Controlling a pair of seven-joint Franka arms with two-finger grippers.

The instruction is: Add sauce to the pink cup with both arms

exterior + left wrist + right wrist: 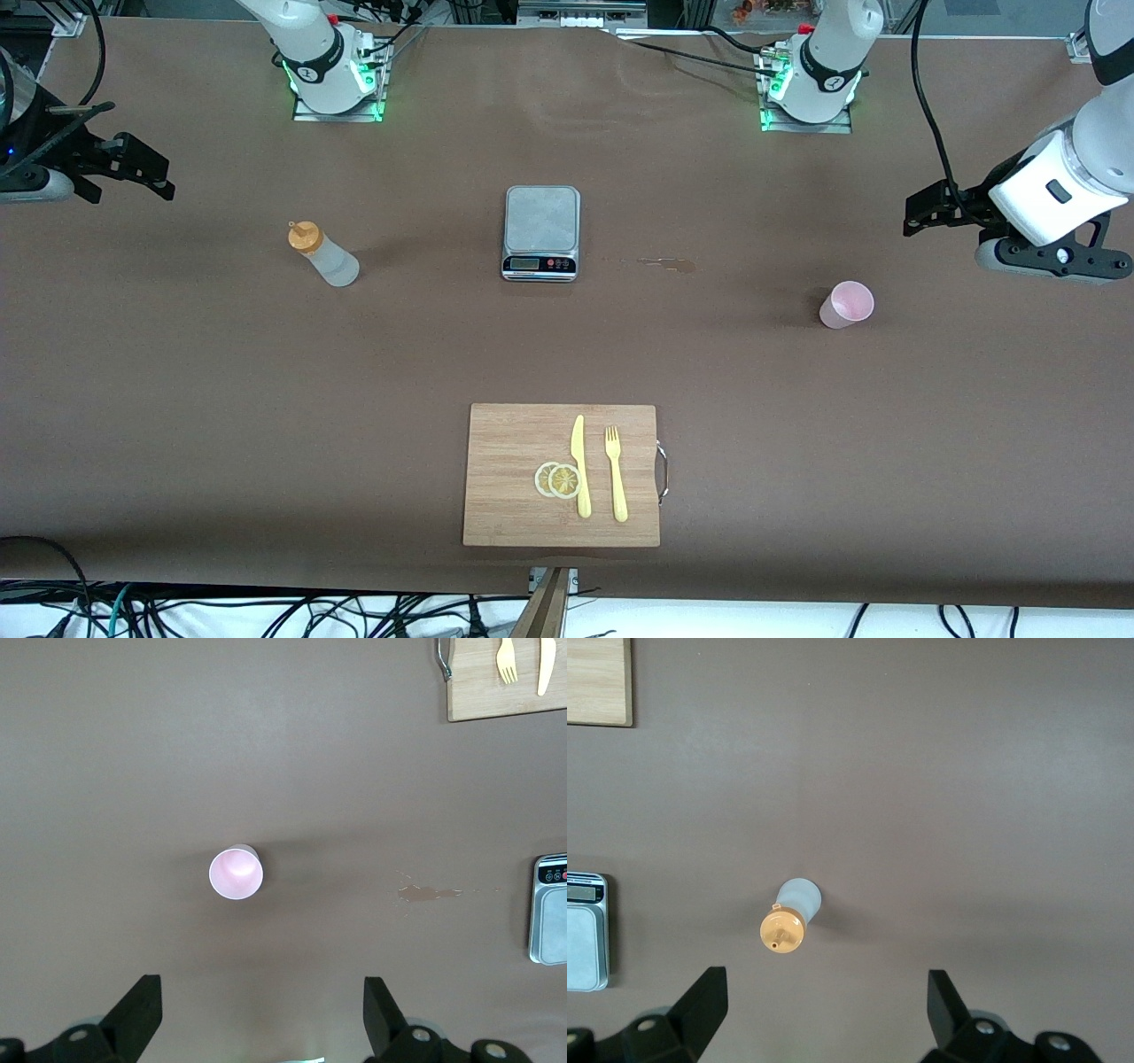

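front: high, faces arms; wrists: straight down; all share scale (541, 232)

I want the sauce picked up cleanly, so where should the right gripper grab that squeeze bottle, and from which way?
Probably the frosted body of the squeeze bottle, below the orange cap. It stands upright and alone on the table, so the open right gripper could come in level from its own end, fingers either side.

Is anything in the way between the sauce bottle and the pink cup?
Only the scale sits near that path, slightly farther from the front camera than the line from the sauce bottle to the pink cup. Both stand free.
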